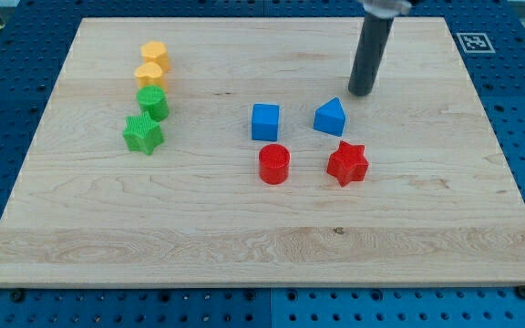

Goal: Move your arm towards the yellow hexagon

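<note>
While resting on the wooden board, my tip holding nothing, sitting just above the blue wedge-like block, apart. Lying well off at upper left: yellow hexagon, touching a second yellow block, shape unclear. Standing below: green cylinder, green star.

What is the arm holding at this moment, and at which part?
Nothing is held. My tip stands free on the board, just above the blue block in the view, far right of the yellow hexagon.
</note>
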Robot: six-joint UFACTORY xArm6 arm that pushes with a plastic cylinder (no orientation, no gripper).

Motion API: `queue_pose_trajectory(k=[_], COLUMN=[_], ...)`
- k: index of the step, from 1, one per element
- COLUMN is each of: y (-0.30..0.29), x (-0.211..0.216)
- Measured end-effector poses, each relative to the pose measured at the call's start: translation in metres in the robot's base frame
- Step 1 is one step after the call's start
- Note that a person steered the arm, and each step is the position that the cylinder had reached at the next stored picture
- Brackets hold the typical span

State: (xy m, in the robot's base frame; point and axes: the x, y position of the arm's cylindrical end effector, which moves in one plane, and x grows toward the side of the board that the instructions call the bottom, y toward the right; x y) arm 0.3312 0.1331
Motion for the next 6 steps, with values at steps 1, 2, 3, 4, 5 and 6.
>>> queue_pose_trajectory(k=[1,2,3,4,5,6], y=[-0.036,-0.113,-0.187,-0.255,-0.301,-0.318], x=[-0.044,-0.073,-0.093,-0.094,-0.077,-0.049])
